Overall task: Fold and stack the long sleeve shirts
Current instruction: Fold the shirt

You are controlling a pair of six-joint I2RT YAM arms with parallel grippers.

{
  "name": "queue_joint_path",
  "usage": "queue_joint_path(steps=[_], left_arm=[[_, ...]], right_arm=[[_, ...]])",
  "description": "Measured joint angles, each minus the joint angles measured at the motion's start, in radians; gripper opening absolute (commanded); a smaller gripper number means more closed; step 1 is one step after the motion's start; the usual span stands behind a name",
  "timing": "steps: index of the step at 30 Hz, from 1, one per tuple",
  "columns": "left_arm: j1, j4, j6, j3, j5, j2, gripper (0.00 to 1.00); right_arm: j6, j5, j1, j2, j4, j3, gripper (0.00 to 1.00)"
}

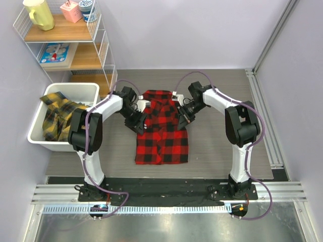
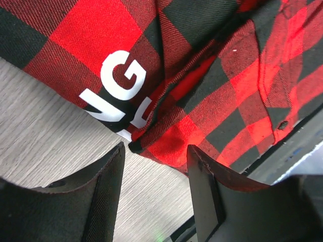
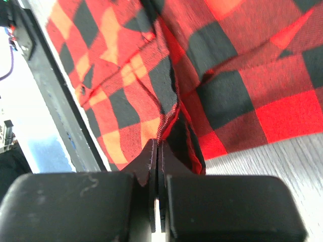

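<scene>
The red-and-black checked long sleeve shirt [image 1: 161,136] lies flat mid-table, sleeves folded in. My left gripper [image 1: 137,122] hovers at its left edge. In the left wrist view this gripper [image 2: 155,151] is open, with the shirt's folded edge between its fingertips; the white lettering [image 2: 118,80] lies just beyond the tips. My right gripper [image 1: 182,118] is at the shirt's right edge. In the right wrist view it [image 3: 159,143] is shut on a raised fold of the shirt [image 3: 227,75]. Yellow-and-black checked shirts [image 1: 58,118] lie crumpled in the bin.
A white bin [image 1: 70,86] stands at the table's left. Behind it is a wire shelf [image 1: 103,45] holding a yellow pitcher [image 1: 39,14] and small items. A metal rail [image 1: 267,121] runs along the table's right side.
</scene>
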Motion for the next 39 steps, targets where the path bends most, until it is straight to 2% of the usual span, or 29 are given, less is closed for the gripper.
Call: queue_joint_path(steps=[3, 9, 14, 21, 25, 29, 31, 32, 33, 34, 35, 36, 37, 38, 39], left_arm=[[-0.013, 0.004, -0.011, 0.0, -0.017, 0.0, 0.5], [-0.025, 0.014, -0.019, -0.002, -0.005, -0.002, 0.0], [-0.016, 0.023, -0.016, -0.048, 0.03, -0.076, 0.0], [0.037, 0.011, -0.005, -0.124, 0.058, -0.289, 0.0], [0.04, 0.022, 0.002, -0.132, 0.05, -0.273, 0.0], [0.04, 0.069, 0.003, -0.131, 0.009, -0.171, 0.0], [0.043, 0.091, 0.002, -0.131, -0.019, -0.132, 0.15], [0.045, 0.102, 0.002, -0.13, -0.034, -0.114, 0.28], [0.047, 0.107, 0.006, -0.129, -0.043, -0.105, 0.46], [0.049, 0.114, 0.006, -0.129, -0.053, -0.098, 0.53], [0.051, 0.121, 0.009, -0.13, -0.061, -0.097, 0.66], [0.053, 0.134, 0.011, -0.132, -0.066, -0.104, 0.95], [0.053, 0.159, 0.018, -0.145, -0.069, -0.121, 1.0], [0.053, 0.19, 0.031, -0.169, -0.075, -0.154, 1.0], [0.053, 0.208, 0.042, -0.195, -0.08, -0.2, 1.0]], right_arm=[[-0.003, 0.024, 0.0, 0.006, 0.0, -0.016, 0.02], [-0.003, 0.031, 0.0, 0.022, 0.008, -0.017, 0.02], [-0.017, -0.006, 0.0, 0.022, 0.006, -0.014, 0.02], [-0.068, -0.074, 0.001, 0.001, 0.008, -0.005, 0.02], [-0.095, -0.065, 0.003, 0.011, 0.013, 0.015, 0.02], [-0.113, -0.018, 0.002, 0.056, 0.043, 0.024, 0.03], [-0.112, 0.015, 0.002, 0.084, 0.064, 0.023, 0.04], [-0.111, 0.03, 0.001, 0.093, 0.08, 0.019, 0.05], [-0.11, 0.044, 0.0, 0.1, 0.092, 0.014, 0.06], [-0.108, 0.059, 0.0, 0.104, 0.106, 0.008, 0.06], [-0.103, 0.072, -0.001, 0.104, 0.126, -0.003, 0.06], [-0.097, 0.084, -0.002, 0.104, 0.143, -0.012, 0.12], [-0.087, 0.089, -0.002, 0.104, 0.158, -0.018, 0.18], [-0.074, 0.089, -0.002, 0.104, 0.165, -0.021, 0.23], [-0.058, 0.091, -0.002, 0.104, 0.174, -0.021, 0.36]])
